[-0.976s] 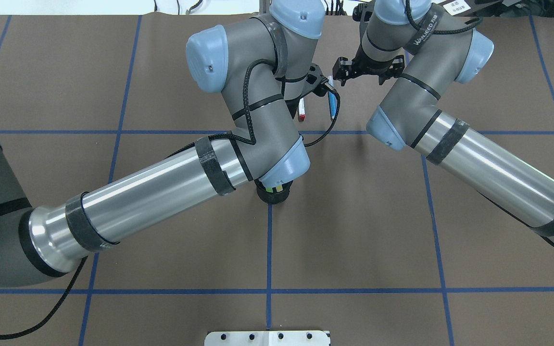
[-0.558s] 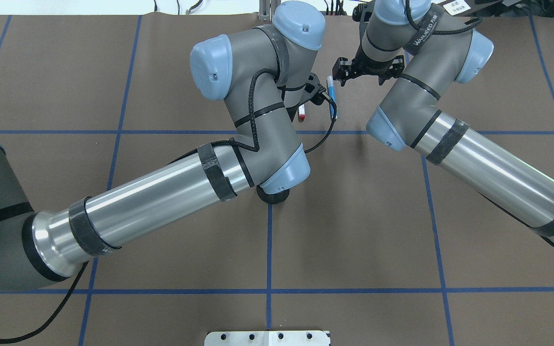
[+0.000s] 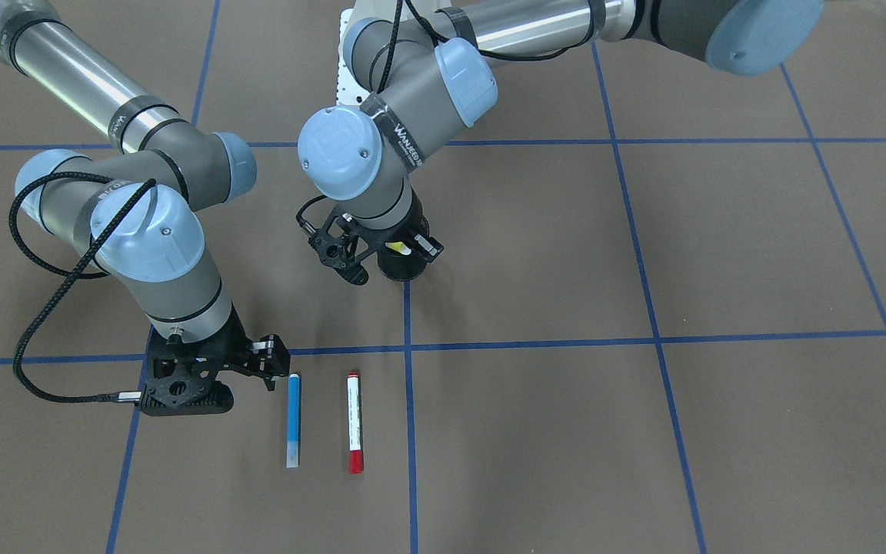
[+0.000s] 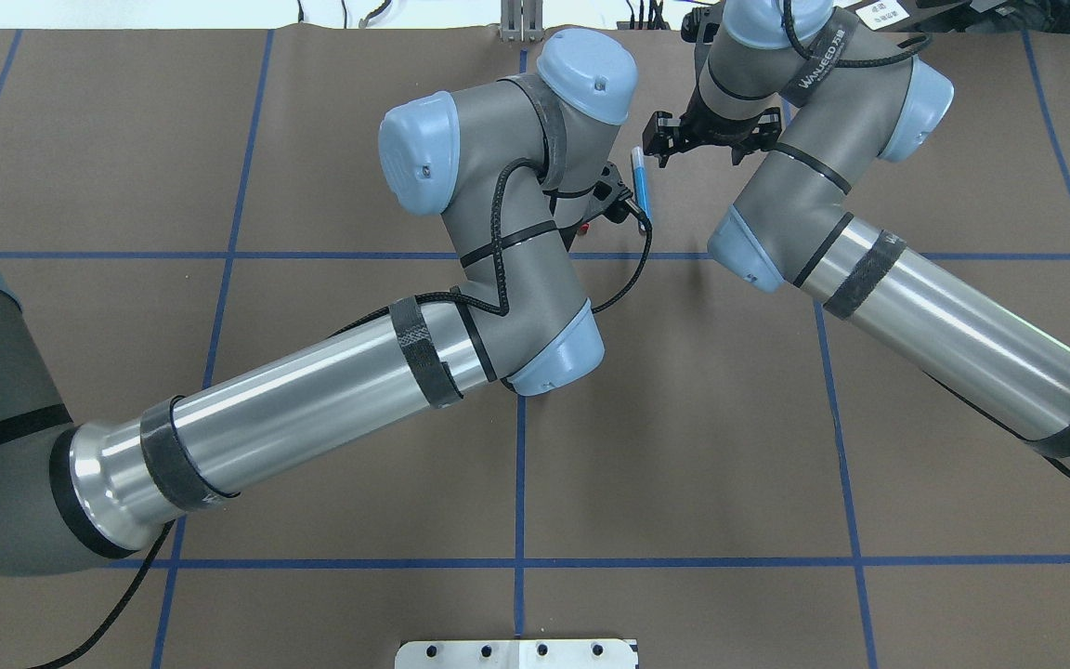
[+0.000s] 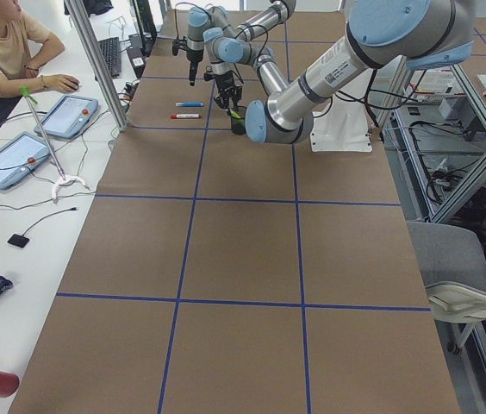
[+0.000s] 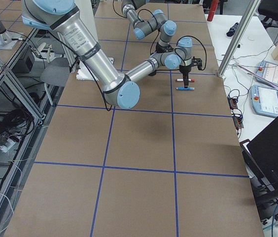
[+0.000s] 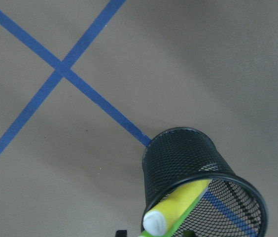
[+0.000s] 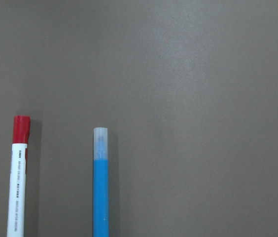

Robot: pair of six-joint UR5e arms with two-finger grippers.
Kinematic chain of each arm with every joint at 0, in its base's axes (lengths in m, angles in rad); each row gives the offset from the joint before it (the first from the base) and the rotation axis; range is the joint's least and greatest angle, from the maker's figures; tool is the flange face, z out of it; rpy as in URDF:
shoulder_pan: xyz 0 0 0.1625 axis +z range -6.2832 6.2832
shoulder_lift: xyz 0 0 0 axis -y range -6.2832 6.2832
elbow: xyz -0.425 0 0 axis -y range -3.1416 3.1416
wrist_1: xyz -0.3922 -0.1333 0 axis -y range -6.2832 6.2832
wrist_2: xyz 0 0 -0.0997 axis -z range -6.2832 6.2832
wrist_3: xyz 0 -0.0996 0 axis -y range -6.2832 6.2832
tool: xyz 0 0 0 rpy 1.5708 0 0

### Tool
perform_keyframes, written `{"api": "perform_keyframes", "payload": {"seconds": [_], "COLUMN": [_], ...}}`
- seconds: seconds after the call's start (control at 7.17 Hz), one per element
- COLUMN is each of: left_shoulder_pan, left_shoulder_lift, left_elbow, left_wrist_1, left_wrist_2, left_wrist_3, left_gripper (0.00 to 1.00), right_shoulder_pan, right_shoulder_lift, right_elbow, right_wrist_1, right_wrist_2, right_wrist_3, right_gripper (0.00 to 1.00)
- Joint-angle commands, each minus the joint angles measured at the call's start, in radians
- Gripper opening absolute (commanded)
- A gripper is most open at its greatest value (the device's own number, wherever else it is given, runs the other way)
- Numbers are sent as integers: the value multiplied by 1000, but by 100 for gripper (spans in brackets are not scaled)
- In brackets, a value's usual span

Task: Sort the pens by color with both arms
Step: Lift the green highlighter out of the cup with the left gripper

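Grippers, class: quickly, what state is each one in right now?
Left gripper: jaws partly open, at the top of the cup.
Right gripper: jaws open, holding nothing; the blue pen lies next to it.

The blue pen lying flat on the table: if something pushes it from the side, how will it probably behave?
The blue pen looks round and smooth-barrelled, so it would probably roll rather than slide, perhaps toward the red-capped pen lying parallel beside it. Its slim, straight plastic-looking body suggests it is stiff and light.
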Motion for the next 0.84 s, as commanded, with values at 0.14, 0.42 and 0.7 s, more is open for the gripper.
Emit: {"api": "perform_keyframes", "payload": {"seconds": [0.14,0.42,0.7], "left_shoulder_pan": [1,1,0], "left_shoulder_lift": [0,0,52], "left_elbow": [-3,-11,-104], "left_wrist_1": [2,6,35], "left_wrist_2": [0,2,2], "left_wrist_3": [0,0,2], "left_gripper": [20,5,0], "right_shoulder_pan": [0,0,0], "right_shoulder_lift": [0,0,0], "right_elbow": [0,0,0], "right_wrist_1": [0,0,0], "right_wrist_2": [0,0,0], "right_wrist_3": [0,0,0], "right_gripper": [99,99,99]}}
